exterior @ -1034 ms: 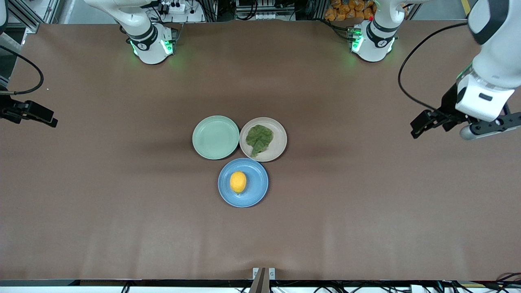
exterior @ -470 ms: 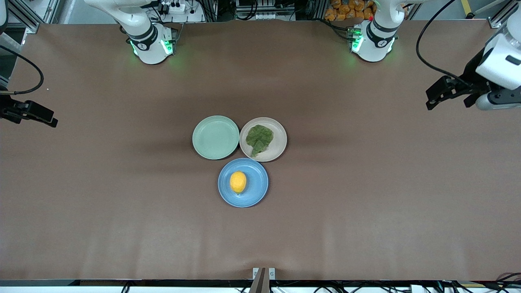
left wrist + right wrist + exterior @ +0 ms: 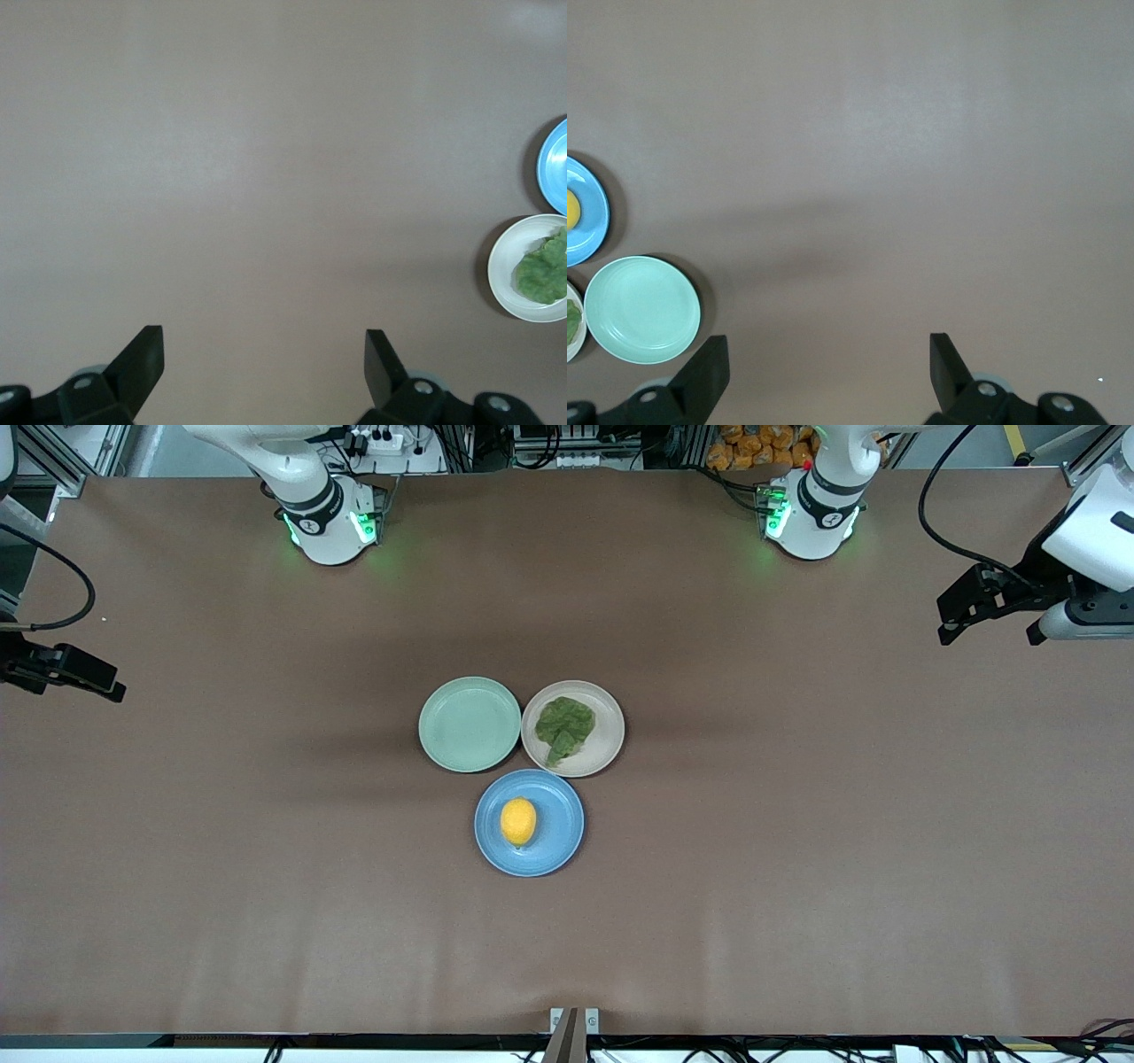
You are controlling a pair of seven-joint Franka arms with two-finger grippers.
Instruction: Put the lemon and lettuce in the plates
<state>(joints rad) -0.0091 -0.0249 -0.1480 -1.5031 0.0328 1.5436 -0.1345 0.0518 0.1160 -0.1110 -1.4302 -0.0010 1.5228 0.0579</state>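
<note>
The yellow lemon (image 3: 518, 821) lies on the blue plate (image 3: 560, 828), the plate nearest the front camera. The dark green lettuce (image 3: 564, 728) lies on the beige plate (image 3: 609, 737), which touches the blue plate. My left gripper (image 3: 986, 633) is open and empty over bare table at the left arm's end; it also shows in the left wrist view (image 3: 264, 345), with the lettuce (image 3: 542, 273) and the beige plate (image 3: 507, 266) well away from it. My right gripper (image 3: 80, 684) waits open and empty over the right arm's end and shows in the right wrist view (image 3: 828, 350).
A pale mint-green plate (image 3: 469, 724) with nothing on it sits beside the beige plate, toward the right arm's end; it also shows in the right wrist view (image 3: 642, 310). The brown table (image 3: 797, 868) is bare around the three plates.
My left gripper has drawn back over the left arm's end of the table, toward the bases' edge. The right arm, the plates, the lemon and the lettuce have not moved.
</note>
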